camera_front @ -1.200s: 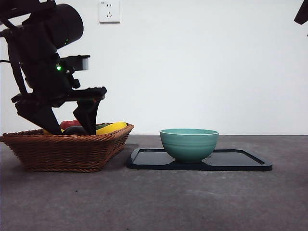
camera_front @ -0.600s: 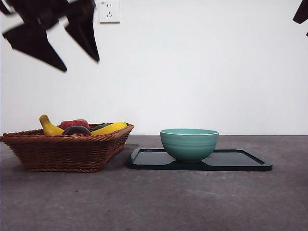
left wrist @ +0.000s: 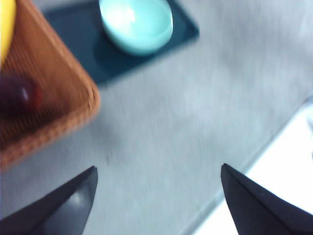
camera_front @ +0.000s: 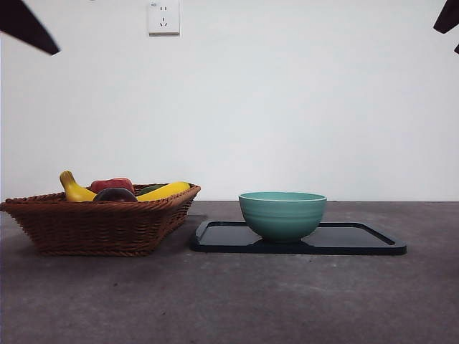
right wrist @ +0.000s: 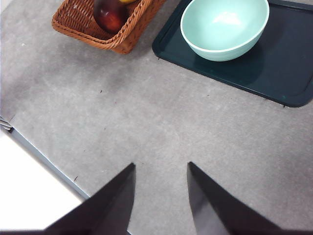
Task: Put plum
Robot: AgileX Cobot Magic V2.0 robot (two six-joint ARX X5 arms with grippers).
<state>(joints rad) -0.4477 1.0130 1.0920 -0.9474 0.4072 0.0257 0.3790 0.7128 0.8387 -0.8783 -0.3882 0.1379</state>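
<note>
Plum: the plum lies in the wicker basket, at the near side of it, beside the yellow bananas and in front of a red fruit. In the front view only its dark top shows over the rim.

Bowl and tray: the green bowl stands on the dark tray, at 3 o'clock from the basket on the desk. The bowl is empty.

Left gripper: the left gripper is high above the desk, with the basket and the plum at about 10 o'clock from it in its own picture. Its fingers are spread wide and nothing is between them. In the front view, I take the black tip at the top corner at 10 o'clock to be this arm.

Right gripper: the right gripper waits high over the bare desk. Its fingers stand a little apart and hold nothing.

Progress: I judge that the task is done. The plum has been put in the basket, and no gripper is near it. Left to do: nothing more with the plum; it stays in the basket.

Difference of views: the front view hides most of the plum behind the rim. The right wrist view shows its round glossy body and the empty inside of the bowl. The left wrist view is blurred, so the plum is only a dark spot there.
</note>
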